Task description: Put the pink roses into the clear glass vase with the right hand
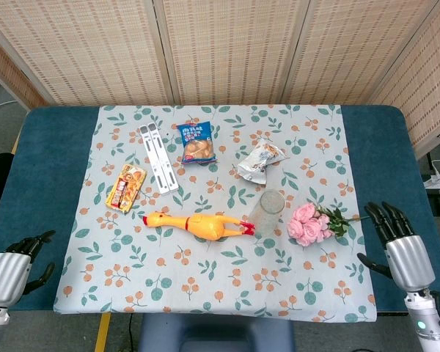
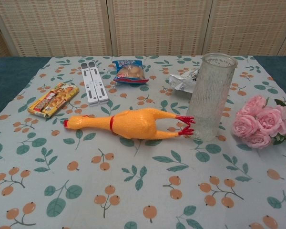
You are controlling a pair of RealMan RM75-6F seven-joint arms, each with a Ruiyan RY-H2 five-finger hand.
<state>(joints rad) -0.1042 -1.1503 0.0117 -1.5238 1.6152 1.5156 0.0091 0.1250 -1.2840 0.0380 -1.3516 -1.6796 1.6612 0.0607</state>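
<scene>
The pink roses (image 1: 309, 224) lie on the floral tablecloth, blooms toward the vase and green stems pointing right; the chest view shows the blooms (image 2: 260, 122) at its right edge. The clear glass vase (image 1: 267, 213) stands upright just left of them, also seen in the chest view (image 2: 209, 97). My right hand (image 1: 397, 240) is open at the table's right front, above the blue surface right of the stems, touching nothing. My left hand (image 1: 15, 264) hangs at the front left corner, fingers loosely apart, holding nothing. Neither hand appears in the chest view.
A yellow rubber chicken (image 1: 198, 223) lies with its red feet touching the vase. Behind are a silver snack bag (image 1: 260, 160), a blue snack bag (image 1: 196, 141), white bars (image 1: 158, 158) and an orange snack pack (image 1: 125, 188). A woven screen stands behind the table.
</scene>
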